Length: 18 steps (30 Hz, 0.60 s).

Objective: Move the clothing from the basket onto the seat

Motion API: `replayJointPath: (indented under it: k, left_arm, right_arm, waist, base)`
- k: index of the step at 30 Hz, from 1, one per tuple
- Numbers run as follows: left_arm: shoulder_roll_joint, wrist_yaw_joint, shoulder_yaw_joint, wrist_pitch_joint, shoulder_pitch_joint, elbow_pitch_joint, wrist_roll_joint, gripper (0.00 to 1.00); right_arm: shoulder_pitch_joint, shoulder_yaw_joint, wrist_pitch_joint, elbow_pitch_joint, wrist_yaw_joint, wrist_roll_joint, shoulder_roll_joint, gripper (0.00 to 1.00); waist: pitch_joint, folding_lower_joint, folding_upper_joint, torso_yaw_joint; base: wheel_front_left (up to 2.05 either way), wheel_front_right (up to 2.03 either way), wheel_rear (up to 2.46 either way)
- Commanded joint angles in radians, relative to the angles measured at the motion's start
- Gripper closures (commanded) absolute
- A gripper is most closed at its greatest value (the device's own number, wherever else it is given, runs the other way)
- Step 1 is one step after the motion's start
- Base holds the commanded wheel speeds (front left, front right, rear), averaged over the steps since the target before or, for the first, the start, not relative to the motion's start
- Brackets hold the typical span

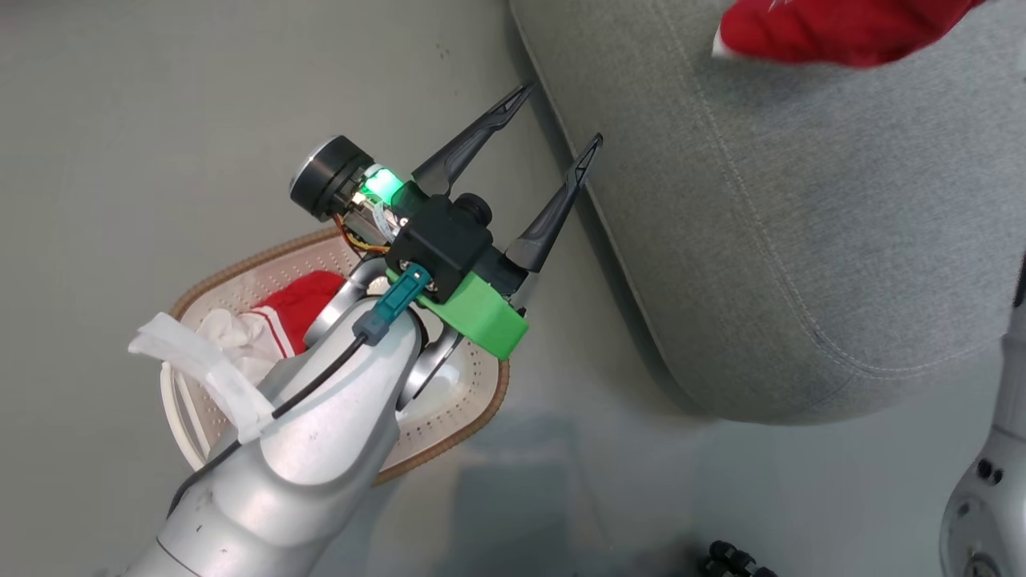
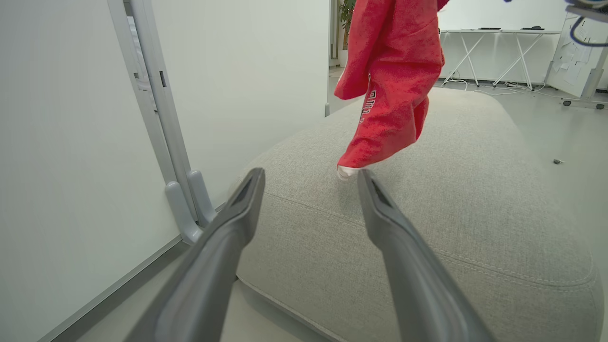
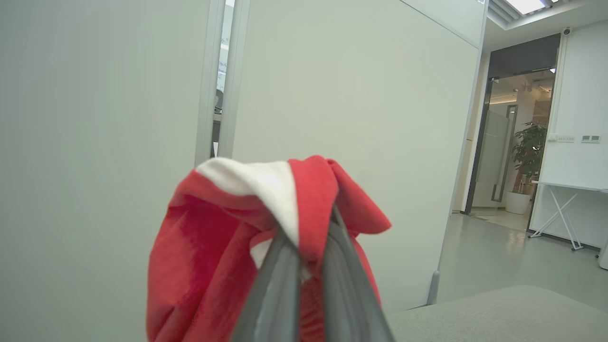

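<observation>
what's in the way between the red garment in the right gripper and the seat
Nothing visible. The red garment, pinched in the right gripper, hangs over a bare part of the grey seat. The open left gripper is at the seat's edge, off to the side of the garment, not under it.

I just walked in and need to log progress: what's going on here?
The right gripper is shut on a red sports garment with a white panel, which hangs over the large light-grey fabric seat. The left gripper is open and empty by the seat's edge. A second red garment with white striped trim lies in the cream-white perforated plastic basket.
</observation>
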Motion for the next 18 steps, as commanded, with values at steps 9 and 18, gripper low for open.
replayJointPath:
  k: [9, 18]
  left_arm:
    - [0.002, -0.002, -0.01, -0.001, -0.077, -0.018, 0.019, 0.0]
    - [-0.008, -0.002, -0.024, -0.001, -0.099, -0.021, 0.026, 0.0]
  right_arm:
    - [-0.212, -0.093, -0.002, 0.105, 0.0, -0.021, -0.153, 1.0]
    - [-0.265, -0.109, -0.002, 0.337, 0.0, -0.035, -0.188, 1.0]
  waist:
    - [0.187, 0.0, -0.0001, 0.103]
    - [0.241, 0.0, -0.0001, 0.132]
  base:
    - [0.0, 0.0, 0.0]
    - [0.0, 0.0, 0.0]
